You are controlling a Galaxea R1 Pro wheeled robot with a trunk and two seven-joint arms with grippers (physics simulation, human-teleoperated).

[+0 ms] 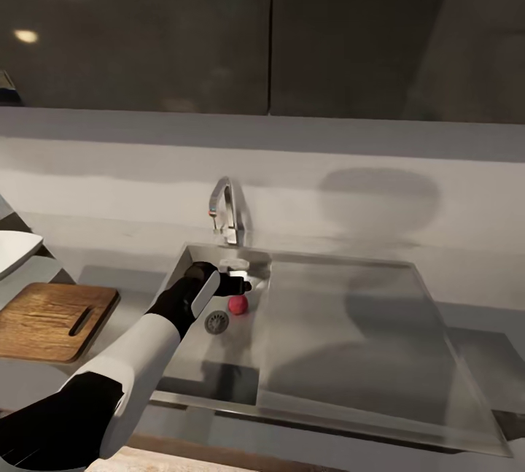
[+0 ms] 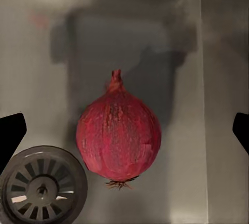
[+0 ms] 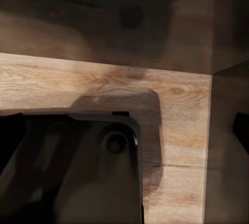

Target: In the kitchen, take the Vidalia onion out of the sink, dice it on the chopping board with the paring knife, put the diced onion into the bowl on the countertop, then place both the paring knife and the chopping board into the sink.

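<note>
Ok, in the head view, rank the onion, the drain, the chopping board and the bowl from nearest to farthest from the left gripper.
1. Vidalia onion, in the sink just below the left gripper.
2. Drain, beside the onion, slightly farther.
3. Chopping board, on the countertop left of the sink.
4. Bowl, at the far left edge.

Dark glossy wall cabinets (image 1: 146, 27) overhead w/ a vertical seam between two doors; a small ceiling-light reflection (image 1: 25, 36) glints at the left. Below runs a pale grey backsplash wall (image 1: 109, 165), soft shadows on its right half. Wood-grain floor (image 3: 176, 130) in right wrist view.
</note>
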